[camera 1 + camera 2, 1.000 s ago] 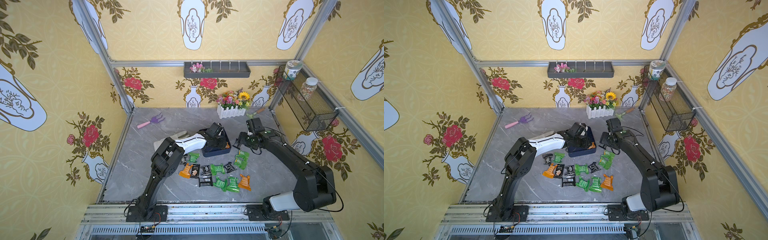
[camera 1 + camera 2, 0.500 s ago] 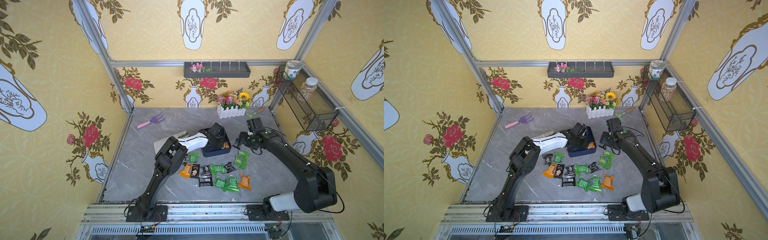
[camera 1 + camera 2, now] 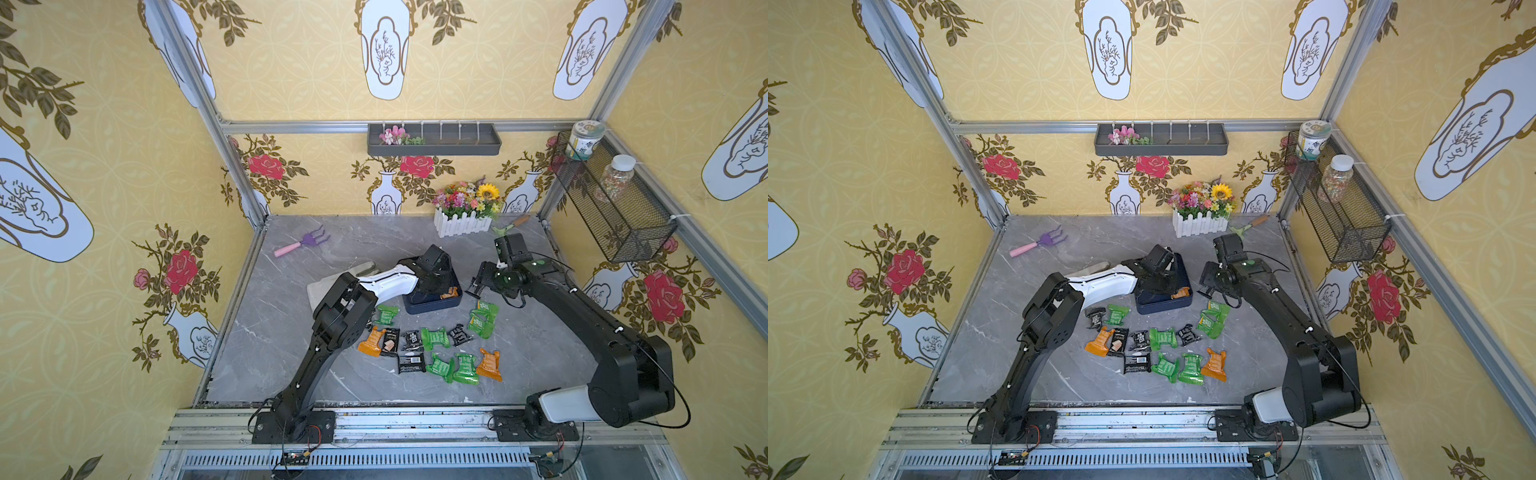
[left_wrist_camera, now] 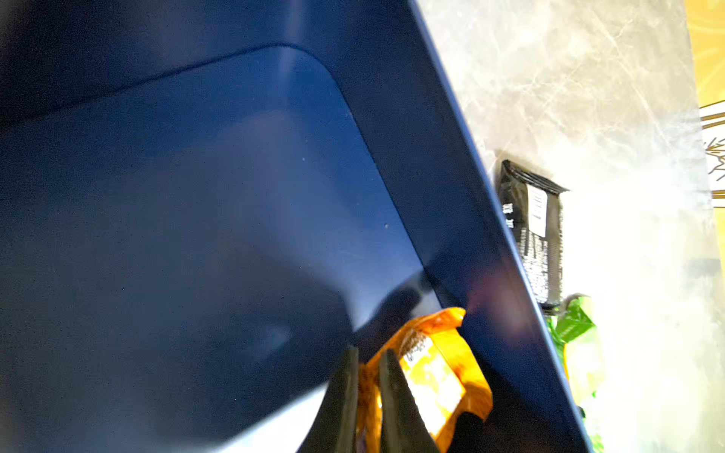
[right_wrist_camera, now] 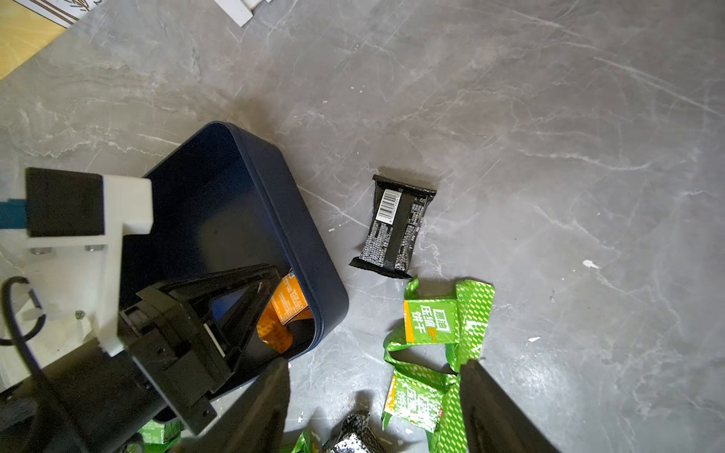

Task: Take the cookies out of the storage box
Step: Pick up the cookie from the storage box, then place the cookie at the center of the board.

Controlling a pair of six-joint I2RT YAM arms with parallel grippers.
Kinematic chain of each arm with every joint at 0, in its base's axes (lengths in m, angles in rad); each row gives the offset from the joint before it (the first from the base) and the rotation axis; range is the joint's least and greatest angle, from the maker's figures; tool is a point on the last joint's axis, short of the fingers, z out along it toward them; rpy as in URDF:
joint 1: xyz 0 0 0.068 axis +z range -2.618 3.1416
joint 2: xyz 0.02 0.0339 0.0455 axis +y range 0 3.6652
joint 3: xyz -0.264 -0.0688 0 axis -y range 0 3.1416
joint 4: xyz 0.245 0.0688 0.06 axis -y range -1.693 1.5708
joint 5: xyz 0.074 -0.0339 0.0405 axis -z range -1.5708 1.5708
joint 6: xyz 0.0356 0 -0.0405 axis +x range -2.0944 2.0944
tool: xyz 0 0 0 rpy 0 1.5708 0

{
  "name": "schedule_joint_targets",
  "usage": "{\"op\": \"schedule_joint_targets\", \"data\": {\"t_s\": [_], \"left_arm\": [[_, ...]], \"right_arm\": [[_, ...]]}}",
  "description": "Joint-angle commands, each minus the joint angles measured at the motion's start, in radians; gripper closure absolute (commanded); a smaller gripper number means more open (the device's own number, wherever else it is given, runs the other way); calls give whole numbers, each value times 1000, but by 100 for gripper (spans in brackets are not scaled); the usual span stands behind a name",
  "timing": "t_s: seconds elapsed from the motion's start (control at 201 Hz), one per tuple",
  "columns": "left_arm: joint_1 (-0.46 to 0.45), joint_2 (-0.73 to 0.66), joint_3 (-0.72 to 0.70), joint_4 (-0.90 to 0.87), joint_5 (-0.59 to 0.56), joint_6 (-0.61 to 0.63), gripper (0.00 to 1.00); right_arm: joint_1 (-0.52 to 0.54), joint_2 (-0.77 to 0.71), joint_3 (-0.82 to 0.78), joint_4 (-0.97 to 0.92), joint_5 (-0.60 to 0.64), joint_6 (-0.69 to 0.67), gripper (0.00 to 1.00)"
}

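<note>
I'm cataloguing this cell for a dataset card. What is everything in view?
box: 1, dark blue, mid-table
packet in box: 1, orange, near corner
green packets: 6, on table in front of box
black packets: 6, 5 in same spread, 1 beside box
orange packets: 2, at ends of the spread
rake: 1, pink and purple, far left of table
flower planter: 1, white fence, by back wall
trowel: 1, green, beside planter
shelf: 1, grey, back wall, holds pink flowers
wire basket: 1, black, right wall
jars: 2, in basket
table: 1, grey marble
left gripper: shut on packet in box
right gripper: open, beside box, near green packets
</note>
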Motion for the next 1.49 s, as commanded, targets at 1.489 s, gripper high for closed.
{"op": "schedule_joint_targets", "data": {"t_s": [1.489], "left_arm": [[-180,-1138,-1196,-36,-217,-409,100]], "right_arm": [[18,-48,3,16,-47,-29,28]]}}
